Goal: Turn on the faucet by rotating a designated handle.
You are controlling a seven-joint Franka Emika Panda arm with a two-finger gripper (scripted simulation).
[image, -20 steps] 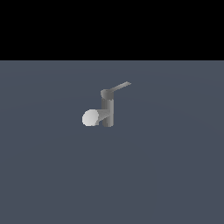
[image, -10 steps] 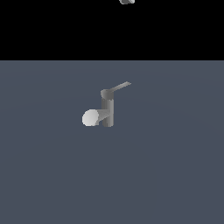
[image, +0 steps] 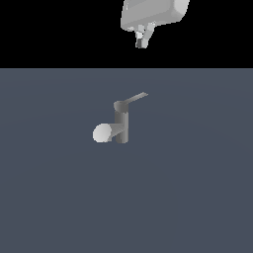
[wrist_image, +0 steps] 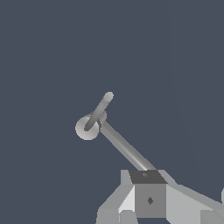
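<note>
Flat, even, shadowless, sharp render

**Matte greys throughout**

The faucet point(image: 121, 126) looks like dull, smooth grey metal with no gloss; its spout end is a paler, flat off-white disc. The handle point(image: 134, 98) is a lighter grey with the same matte, brushed-looking finish. The gripper point(image: 142, 41) appears as smooth pale plastic-like casing. The floor point(image: 197, 188) is uniform, untextured slate-blue.
</note>
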